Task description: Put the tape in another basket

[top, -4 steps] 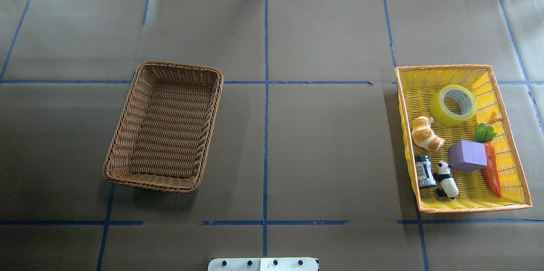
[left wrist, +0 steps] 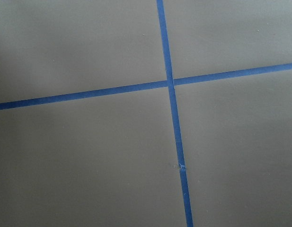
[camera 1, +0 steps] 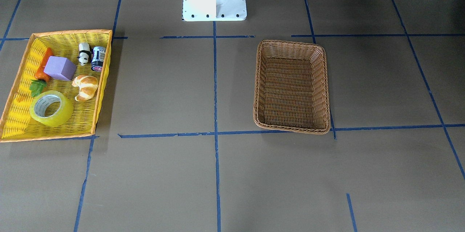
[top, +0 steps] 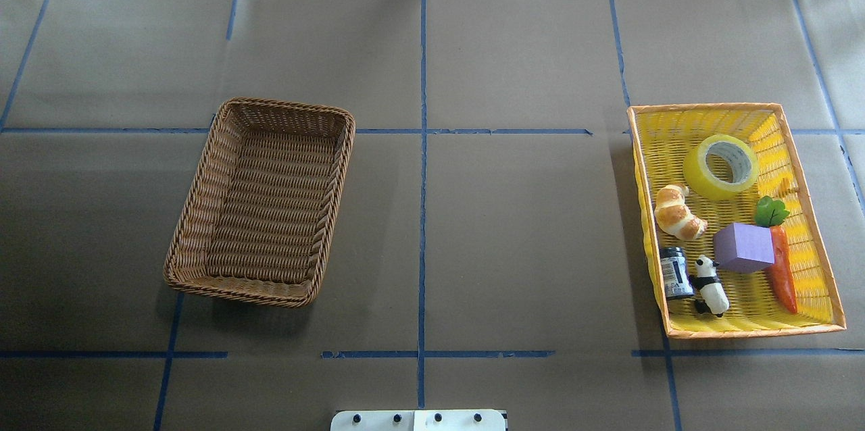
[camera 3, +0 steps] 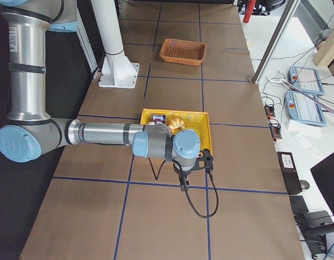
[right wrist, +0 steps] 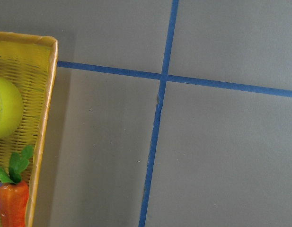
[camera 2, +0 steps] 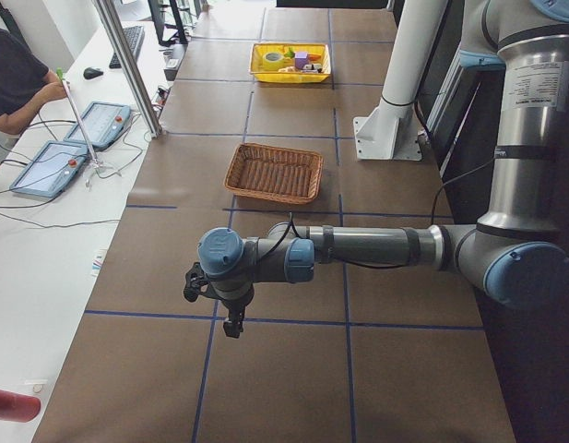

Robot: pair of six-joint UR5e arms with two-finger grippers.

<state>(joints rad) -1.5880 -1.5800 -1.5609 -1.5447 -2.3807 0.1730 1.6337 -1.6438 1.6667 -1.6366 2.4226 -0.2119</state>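
The brown paper-covered table [top: 513,235] is crossed by blue tape lines, and a broad bare stretch of it lies between the two baskets; the large bright yellow rectangular basket with an orange rim [top: 703,107] sits towards the robot's right edge, well apart from the smaller brown woven wicker basket [top: 260,201], which lies slightly askew on the robot's left with its whole woven floor showing; the wide roll of translucent yellow-green tape [top: 703,178] lies in the yellow basket's far end, hole upward, near the outer sloping wall; just beside it, towards the robot, lie a tan croissant [top: 677,213] and a purple block [top: 743,247]; the left end effector [camera 2: 231,323] hangs over bare table, well clear of the wicker basket, and the right end effector [camera 3: 183,184] hangs just outside the yellow basket's outer long rim; whether either is apart or together, I cannot tell.
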